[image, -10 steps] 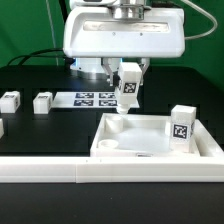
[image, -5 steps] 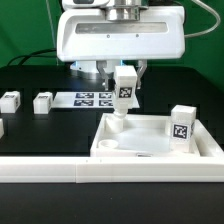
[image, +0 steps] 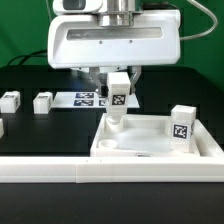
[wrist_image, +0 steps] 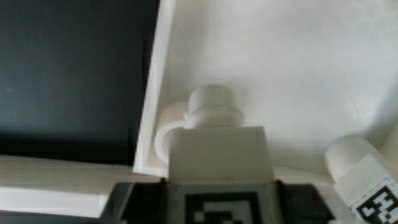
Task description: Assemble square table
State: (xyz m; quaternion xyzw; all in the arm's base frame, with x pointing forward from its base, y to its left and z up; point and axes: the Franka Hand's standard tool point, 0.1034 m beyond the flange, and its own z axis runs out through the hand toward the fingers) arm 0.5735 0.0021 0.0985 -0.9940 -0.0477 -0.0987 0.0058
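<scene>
Legs, four: first leg [image: 118,96] clamped in part-closed claw [image: 118,86] over slab [image: 150,138] corner; second leg [image: 181,127] standing on slab; two loose legs [image: 10,101] [image: 42,101] aside.

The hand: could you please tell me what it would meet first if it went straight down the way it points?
The hand grips a table leg, whose peg leads; that would meet the square tabletop at its corner socket first. It may already touch; depth is unclear.
</scene>
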